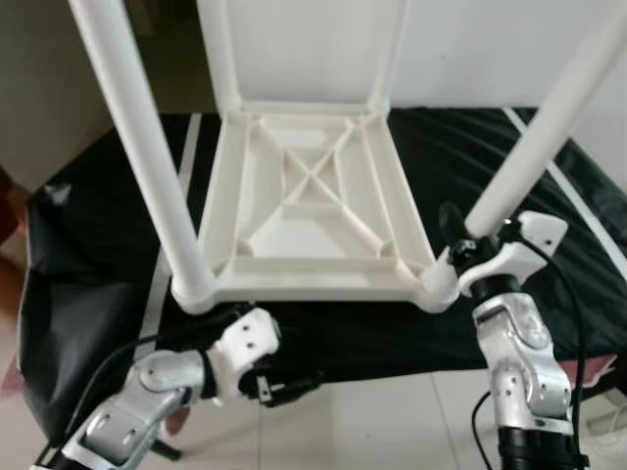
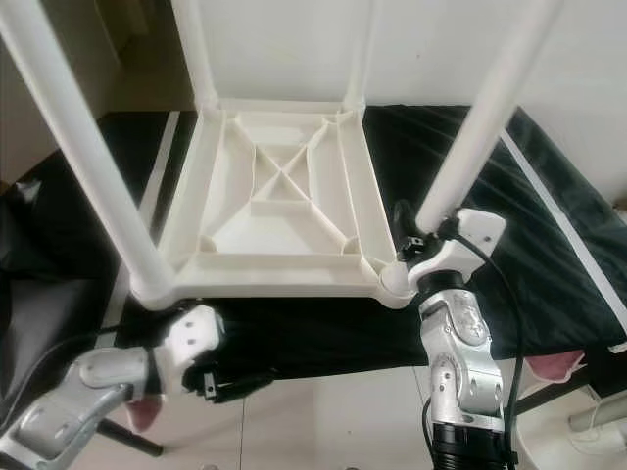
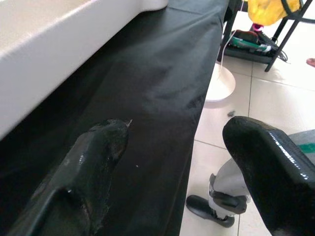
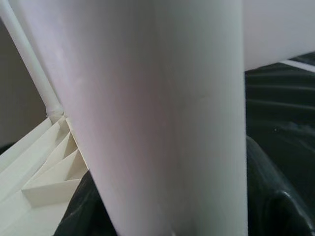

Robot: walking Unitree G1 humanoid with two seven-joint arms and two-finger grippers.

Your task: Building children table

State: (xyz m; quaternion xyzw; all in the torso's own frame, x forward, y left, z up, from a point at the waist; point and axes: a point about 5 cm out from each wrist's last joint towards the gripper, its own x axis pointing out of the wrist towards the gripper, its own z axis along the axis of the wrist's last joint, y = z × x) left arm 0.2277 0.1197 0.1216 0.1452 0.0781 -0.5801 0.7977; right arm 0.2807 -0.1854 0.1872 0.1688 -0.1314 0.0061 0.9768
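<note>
A white plastic children's table [image 1: 313, 196] lies upside down on a black cloth [image 1: 98, 245], its four legs pointing up. My right gripper [image 1: 480, 230] is shut on the near right leg [image 1: 534, 147] just above its corner socket. In the right wrist view that leg [image 4: 162, 113] runs between the two black fingers [image 4: 280, 201]. My left gripper [image 1: 289, 390] hangs below the table's near left corner, in front of the cloth's hanging edge. It is open, with cloth and tiled floor behind its fingers [image 3: 98, 152]. The near left leg [image 1: 137, 147] stands in its socket.
The cloth-covered surface ends at a front edge, with white tiled floor [image 1: 372, 421] below it. A white stripe [image 1: 162, 264] runs along the cloth at the left. A yellow item on a black stand [image 3: 268, 10] and a white round base [image 3: 221, 83] are on the floor nearby.
</note>
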